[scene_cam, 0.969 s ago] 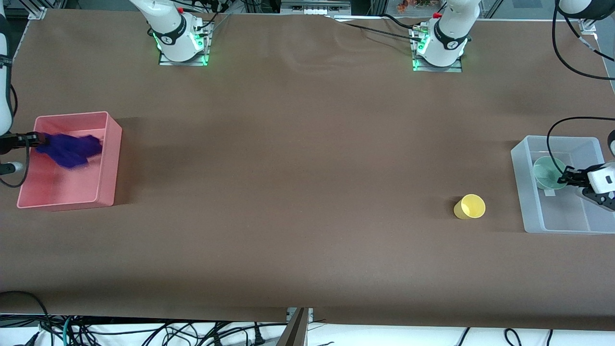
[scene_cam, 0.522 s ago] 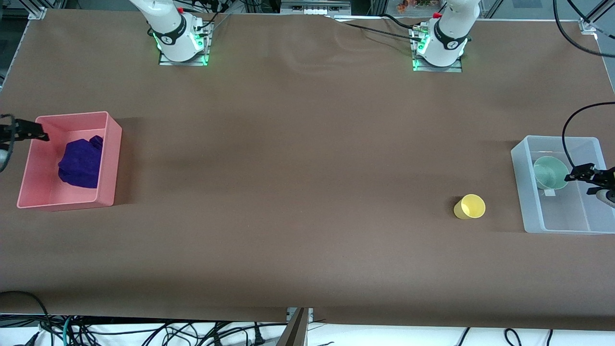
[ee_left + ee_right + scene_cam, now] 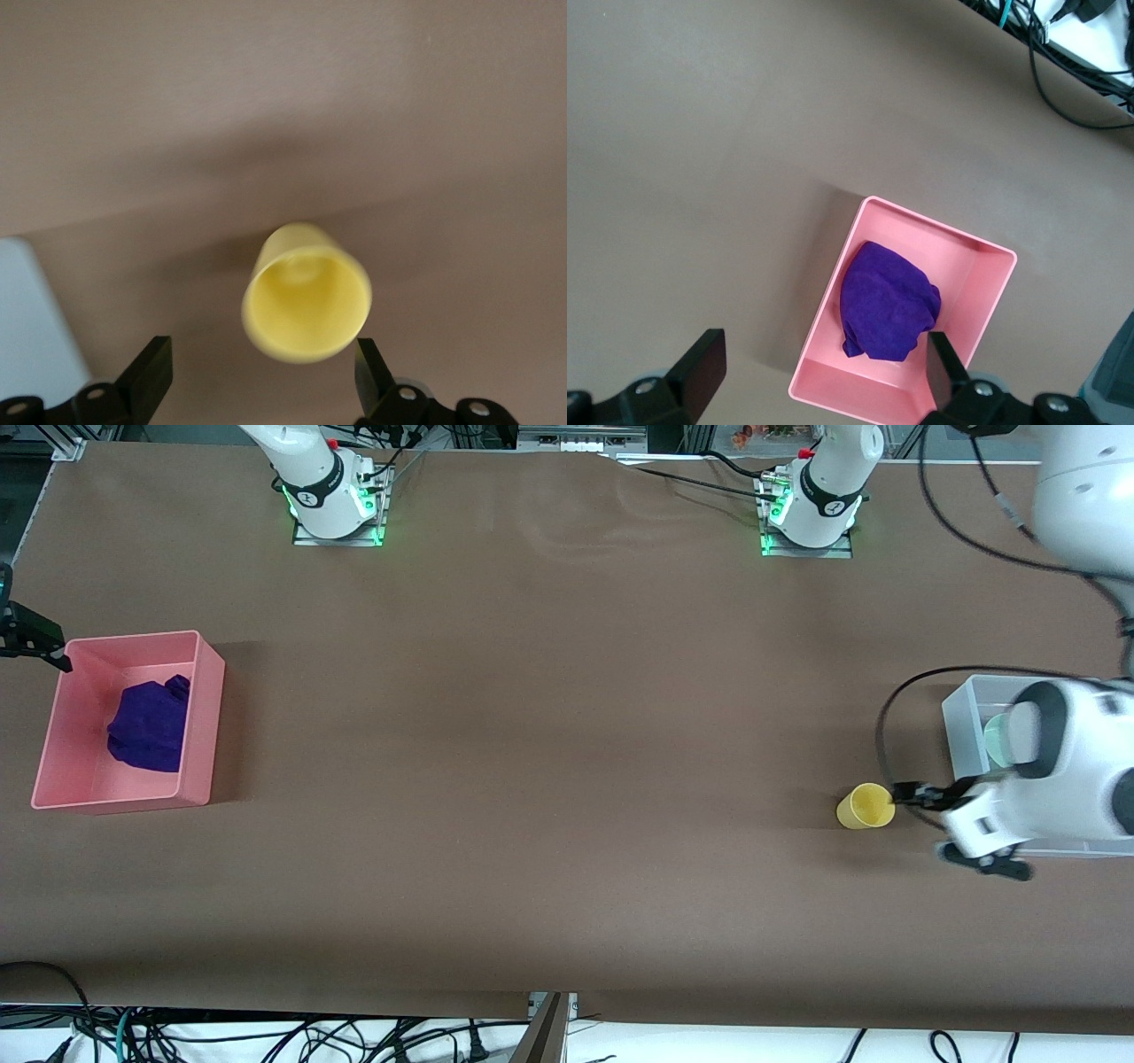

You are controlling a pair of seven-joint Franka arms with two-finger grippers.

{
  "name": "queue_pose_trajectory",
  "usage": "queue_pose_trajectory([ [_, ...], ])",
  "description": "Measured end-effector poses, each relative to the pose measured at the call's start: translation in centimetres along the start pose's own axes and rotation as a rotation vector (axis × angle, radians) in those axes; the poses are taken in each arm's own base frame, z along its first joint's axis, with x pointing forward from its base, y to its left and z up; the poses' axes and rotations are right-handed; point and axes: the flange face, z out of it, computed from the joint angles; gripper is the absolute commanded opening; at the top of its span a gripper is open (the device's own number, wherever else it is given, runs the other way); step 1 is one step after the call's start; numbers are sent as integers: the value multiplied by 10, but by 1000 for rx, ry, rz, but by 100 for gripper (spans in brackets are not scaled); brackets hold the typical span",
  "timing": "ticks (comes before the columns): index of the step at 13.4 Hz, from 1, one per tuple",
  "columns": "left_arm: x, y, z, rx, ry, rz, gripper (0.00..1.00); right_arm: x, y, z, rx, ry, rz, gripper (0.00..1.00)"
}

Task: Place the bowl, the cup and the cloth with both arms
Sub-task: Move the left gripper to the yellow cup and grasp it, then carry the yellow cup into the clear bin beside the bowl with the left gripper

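Observation:
The yellow cup [image 3: 866, 806] stands upright on the brown table, its mouth facing up toward my left gripper [image 3: 905, 792]. That gripper is open and empty, its fingertips just short of the rim; in the left wrist view the cup [image 3: 306, 294] sits between and ahead of the left gripper [image 3: 263, 359]. The sage-green bowl [image 3: 999, 740] rests in the clear bin [image 3: 961, 717], mostly hidden by the left arm. The purple cloth [image 3: 149, 726] lies in the pink bin [image 3: 199, 726]. My right gripper [image 3: 40, 651] is open and empty, above the bin's outer corner. In the right wrist view the right gripper [image 3: 824, 354] looks down on the cloth [image 3: 888, 301].
The pink bin [image 3: 859, 394] stands at the right arm's end of the table and the clear bin [image 3: 27, 310] at the left arm's end. Cables hang off the table edge nearest the front camera. The arm bases stand along the farthest edge.
My right gripper let the cloth drop into the pink bin and drew back above its outer corner. My left gripper left the bowl in the clear bin and moved to the cup's mouth.

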Motion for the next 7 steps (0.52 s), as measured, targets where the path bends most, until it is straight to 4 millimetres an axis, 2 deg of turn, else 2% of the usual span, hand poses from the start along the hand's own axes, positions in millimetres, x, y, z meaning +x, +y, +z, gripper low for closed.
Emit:
queue_pose_trajectory([
  [1, 4, 6, 23, -4, -1, -6, 72, 2, -3, 0, 2, 2, -4, 100],
  [2, 5, 3, 43, -8, -6, -10, 72, 7, -10, 0, 8, 0, 13, 100],
  [3, 4, -3, 53, -10, -12, -18, 71, 12, -21, 1, 19, -11, 73, 100],
  [5, 1, -15, 55, -12, -16, -35, 70, 20, -46, 1, 42, -51, 209, 100],
  [6, 0, -19, 54, -12, -14, -40, 40, 23, -58, -1, 49, -68, 252, 100],
  [7, -1, -21, 54, -13, -13, -43, 5, 22, -65, -4, 51, -76, 277, 100],
])
